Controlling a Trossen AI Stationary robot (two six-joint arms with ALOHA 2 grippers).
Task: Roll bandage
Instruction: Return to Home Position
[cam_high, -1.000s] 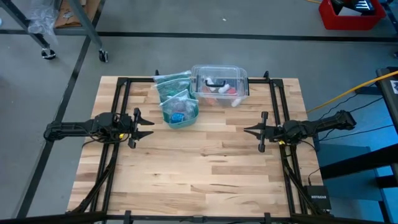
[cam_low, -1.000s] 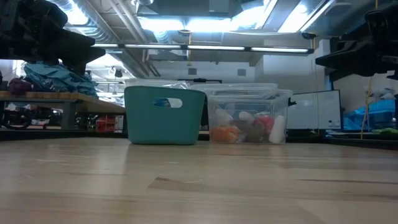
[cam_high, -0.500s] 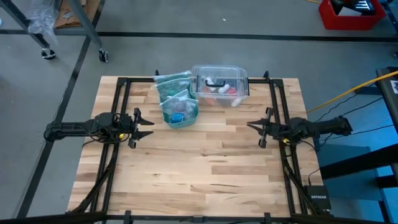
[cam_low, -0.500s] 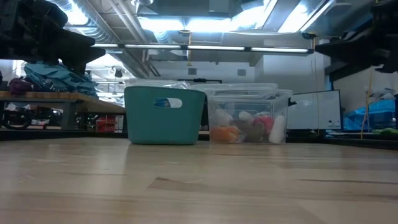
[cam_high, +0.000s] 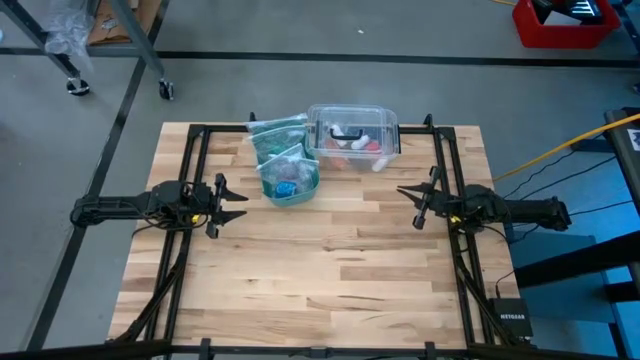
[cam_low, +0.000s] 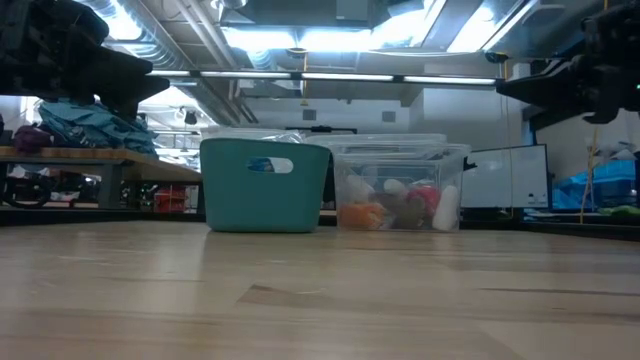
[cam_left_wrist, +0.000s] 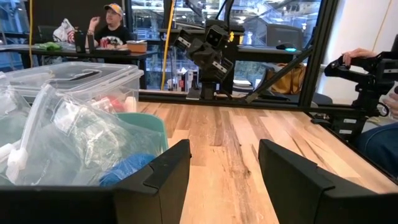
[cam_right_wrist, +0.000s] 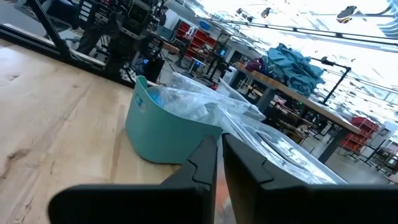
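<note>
The bright blue bandage (cam_high: 287, 188) lies inside a small teal basket (cam_high: 290, 185) at the table's far middle, partly under clear zip bags (cam_high: 278, 140). Its blue also shows in the left wrist view (cam_left_wrist: 127, 169). My left gripper (cam_high: 243, 205) is open and empty, hovering left of the basket and pointing toward the table's right. My right gripper (cam_high: 403, 193) is shut and empty, hovering at the right side and pointing toward the basket (cam_right_wrist: 165, 134). Neither gripper touches anything.
A clear plastic box (cam_high: 353, 135) with small items stands just right of the basket at the far edge. Black frame rails (cam_high: 440, 160) run along the table's left and right sides. Bare wood lies between the arms and toward the near edge. People sit beyond the table (cam_left_wrist: 112, 25).
My right gripper has swung a little toward the table's far edge and turned toward the basket, still shut. Basket, bags and box have stayed where they were.
</note>
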